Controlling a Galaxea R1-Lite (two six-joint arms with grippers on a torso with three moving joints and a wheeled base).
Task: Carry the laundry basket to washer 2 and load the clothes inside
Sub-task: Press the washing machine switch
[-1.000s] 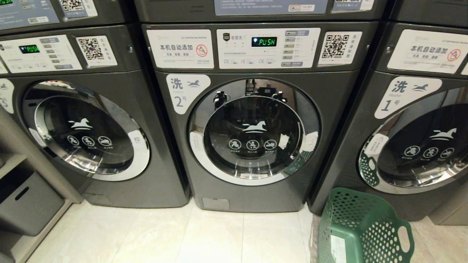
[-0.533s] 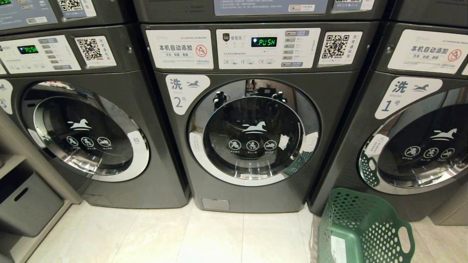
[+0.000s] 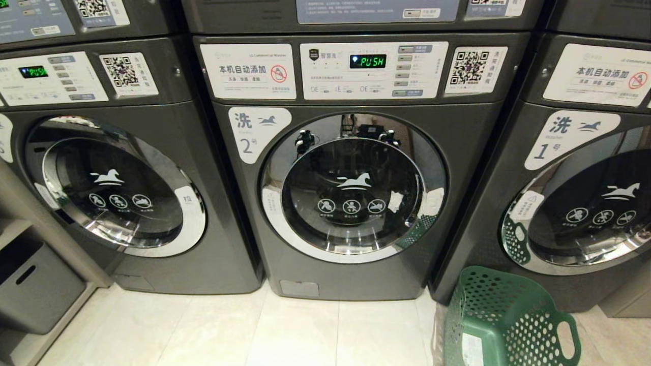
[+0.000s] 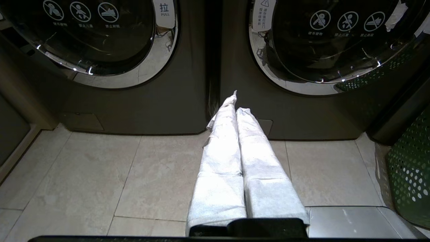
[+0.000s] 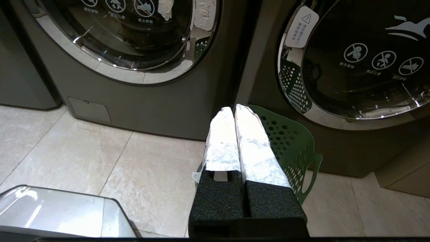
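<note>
1. Step in hand: the start of the job, by the look of it. The green laundry basket [image 3: 508, 320] stands on the tiled floor [image 3: 305, 330] in front of washer 1 [image 3: 574, 203], just right of washer 2 [image 3: 351, 168]. No clothes can be made out inside it.
2. Washer 2 sits dead centre in the head view; its round door [image 3: 353, 188] is closed, and the display [image 3: 367, 61] reads "PUSH".
3. Left gripper [image 4: 235, 101]: fingers wrapped in white, pressed together, holding nothing. It points low at the seam between washer 3 [image 4: 100, 67] and washer 2.
4. Right gripper [image 5: 234, 111]: also closed and empty, held over the floor with the basket's far rim just beside its tips.
5. Neither arm shows in the head view; both look parked low and forward.
6. Next move, as judged: the right gripper must spread and reach for the basket's rim or handle slot [image 3: 565, 339]. The door needs opening before any loading.
</note>
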